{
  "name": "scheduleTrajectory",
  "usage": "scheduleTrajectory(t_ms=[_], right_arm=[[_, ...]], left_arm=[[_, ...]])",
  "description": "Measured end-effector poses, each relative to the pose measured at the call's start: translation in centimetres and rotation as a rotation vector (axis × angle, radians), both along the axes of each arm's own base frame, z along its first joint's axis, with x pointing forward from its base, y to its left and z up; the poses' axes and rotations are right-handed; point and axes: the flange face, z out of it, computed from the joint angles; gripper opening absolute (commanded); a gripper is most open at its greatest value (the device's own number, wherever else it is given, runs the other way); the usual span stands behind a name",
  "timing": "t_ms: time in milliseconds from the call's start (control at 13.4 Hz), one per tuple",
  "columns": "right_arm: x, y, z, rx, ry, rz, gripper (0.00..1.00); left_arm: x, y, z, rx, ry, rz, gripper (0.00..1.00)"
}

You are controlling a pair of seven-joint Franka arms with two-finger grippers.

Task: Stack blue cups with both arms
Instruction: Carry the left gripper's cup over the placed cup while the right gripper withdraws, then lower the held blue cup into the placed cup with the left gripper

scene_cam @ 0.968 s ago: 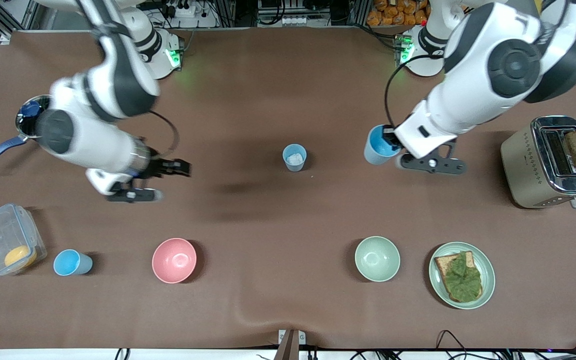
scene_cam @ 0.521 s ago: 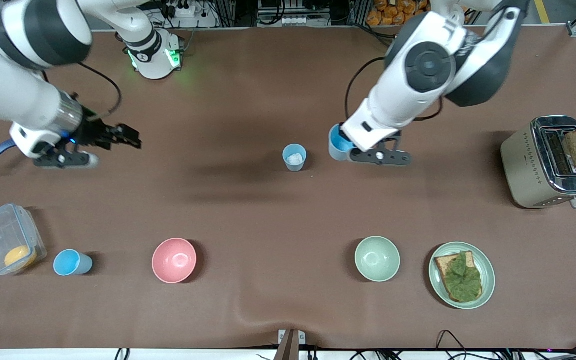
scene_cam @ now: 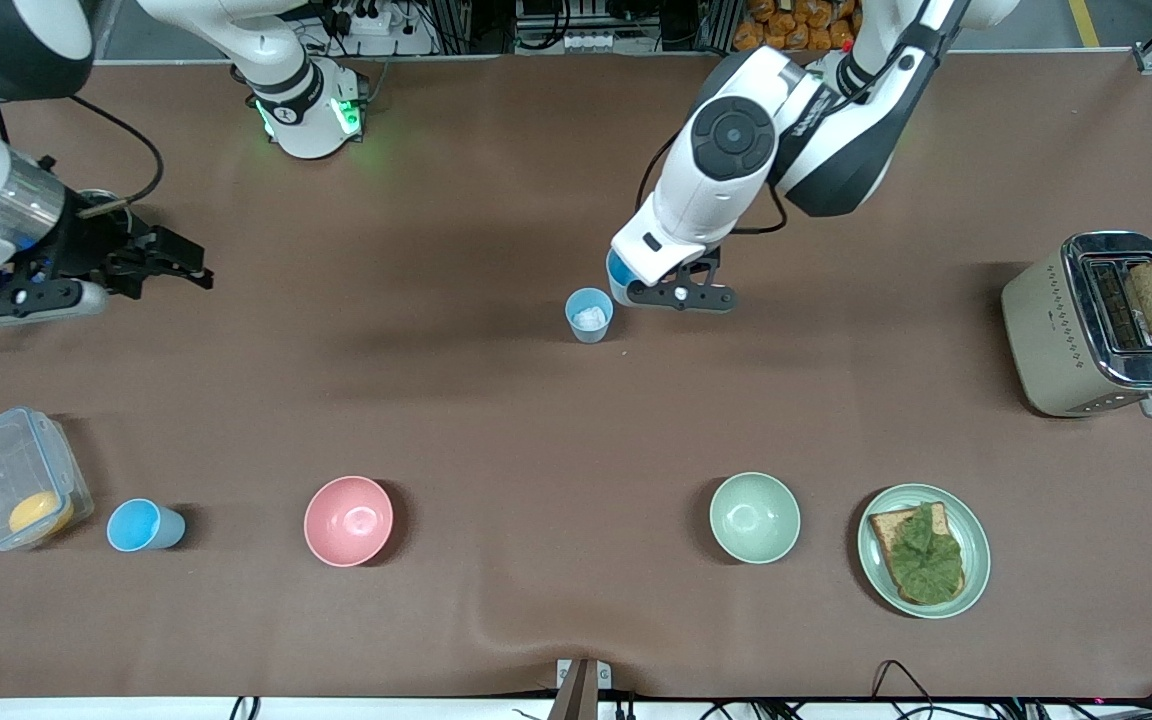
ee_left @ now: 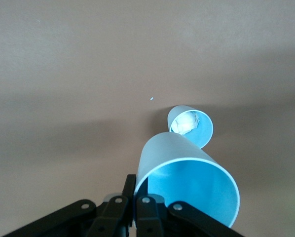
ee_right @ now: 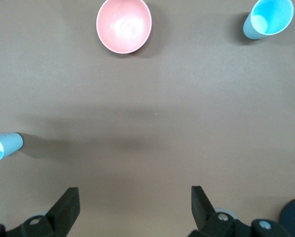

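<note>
A pale blue cup (scene_cam: 589, 315) with something white inside stands upright mid-table; it also shows in the left wrist view (ee_left: 189, 126) and the right wrist view (ee_right: 2, 145). My left gripper (scene_cam: 633, 288) is shut on the rim of a brighter blue cup (scene_cam: 617, 272), held tilted well above the table beside the pale cup; the left wrist view shows this held cup (ee_left: 187, 182) in my left gripper (ee_left: 136, 197). Another bright blue cup (scene_cam: 141, 526) stands near the front camera at the right arm's end (ee_right: 268, 17). My right gripper (scene_cam: 196, 265) is open and empty over bare table (ee_right: 133, 205).
A pink bowl (scene_cam: 348, 520) and a pale green bowl (scene_cam: 754, 517) stand near the front camera. A plate (scene_cam: 976, 530) holds bread with lettuce. A toaster (scene_cam: 1066, 330) with bread stands at the left arm's end. A clear container (scene_cam: 6, 470) stands beside the third cup.
My left arm has carried the bright blue cup across to just beside the pale cup. My right arm has swung away toward its own end of the table.
</note>
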Motion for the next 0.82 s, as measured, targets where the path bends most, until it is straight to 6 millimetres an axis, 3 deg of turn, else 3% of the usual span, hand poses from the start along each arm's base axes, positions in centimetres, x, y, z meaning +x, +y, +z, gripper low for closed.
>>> scheduleTrajectory(t_ms=[372,819], right_arm=[[1.5,-1.2,1.4,-0.005,-0.034,-0.018,1.0],[2.3,-0.3,3.8,-0.03,-0.024,0.013,1.0]], left_arm=[[-1.5,-2.5,-4.9,0.027,0.041,-0.041,0.0],[-2.5,-5.5,-8.7,0.004,0.01,-0.021,0.0]])
